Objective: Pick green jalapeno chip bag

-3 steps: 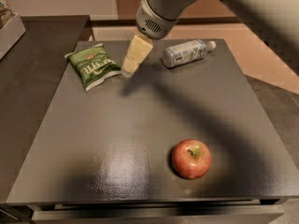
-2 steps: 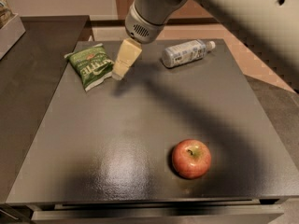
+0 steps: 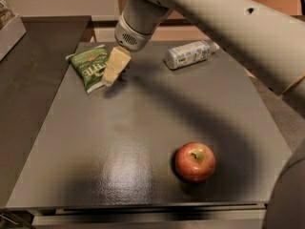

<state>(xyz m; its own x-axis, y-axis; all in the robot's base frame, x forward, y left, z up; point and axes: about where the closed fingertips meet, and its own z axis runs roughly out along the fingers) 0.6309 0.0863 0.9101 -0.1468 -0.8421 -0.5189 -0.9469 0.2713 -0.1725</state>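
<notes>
Apple (image 3: 195, 162) front-right; bottle (image 3: 189, 54) (lying down) far back.

Only one view is running. The camera is sitting high above the near edge of the dark grey flat table (image 3: 119, 142), looking forward and steeply down. At mid range it's framing almost the whole top, with the far edge landing near the top of the frame. The pale grey robot arm (image 3: 228, 27) is cutting in from upper right. The cream gripper (image 3: 109, 78) is hanging far-left, against the right edge of the small crinkly dark-green chip bag (image 3: 88, 66).
</notes>
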